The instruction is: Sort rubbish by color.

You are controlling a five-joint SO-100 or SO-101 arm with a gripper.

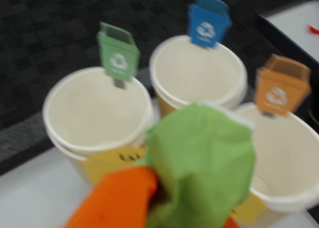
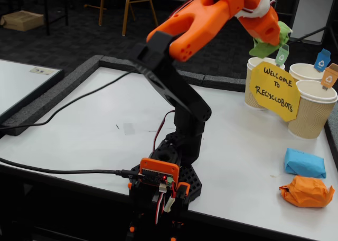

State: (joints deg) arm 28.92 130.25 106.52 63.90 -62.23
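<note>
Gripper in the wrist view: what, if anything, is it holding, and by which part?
The green paper wad, clamped in the gripper above the cups; the exact grip spot is hidden.

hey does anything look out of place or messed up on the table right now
Nothing stands out. The three cups stand upright behind the yellow sign, the blue wad and orange wad lie on the table, and the gripper holds the green wad above the cups.

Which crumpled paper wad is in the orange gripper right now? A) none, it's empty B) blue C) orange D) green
D: the green crumpled paper wad sits clamped in the orange gripper above the ribbed paper cups, while the blue wad and the orange wad lie on the white table.
</note>
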